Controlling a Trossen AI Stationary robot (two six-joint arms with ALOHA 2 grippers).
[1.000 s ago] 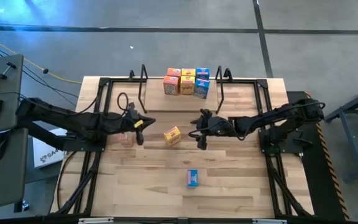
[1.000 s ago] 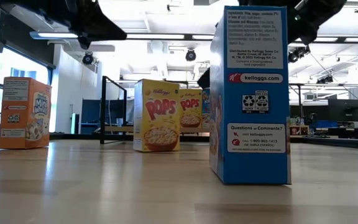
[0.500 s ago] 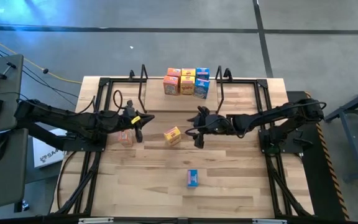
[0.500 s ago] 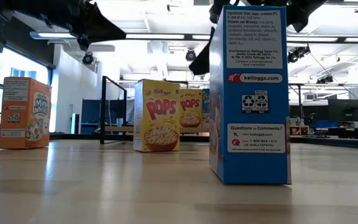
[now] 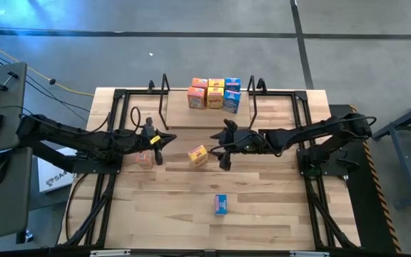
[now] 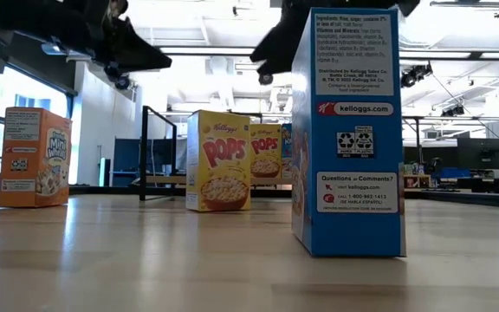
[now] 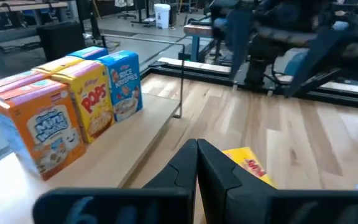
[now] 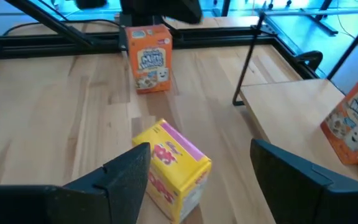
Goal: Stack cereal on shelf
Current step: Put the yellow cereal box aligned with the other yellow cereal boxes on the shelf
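The shelf [image 5: 204, 117] stands at the table's far middle, with orange, yellow and blue cereal boxes [image 5: 215, 93] in a row on it; they also show in the left wrist view [image 7: 92, 102]. A yellow box [image 5: 198, 155] lies on the table between the grippers. An orange box [image 5: 144, 159] stands to its left and a blue box [image 5: 221, 204] stands nearer the front. My right gripper [image 5: 220, 153] is open just right of the yellow box [image 8: 169, 163], above the table. My left gripper [image 5: 158, 147] is shut and empty, beside the orange box.
Black wire uprights [image 5: 164, 91] [image 5: 252, 91] stand at both ends of the shelf. Black frame rails [image 5: 117, 107] run along the table's left and right sides. Bare plank lies around the blue box at the front [image 5: 277, 214].
My right gripper has gone toward the table's left edge, closer to the yellow box, staying open. The boxes have not moved.
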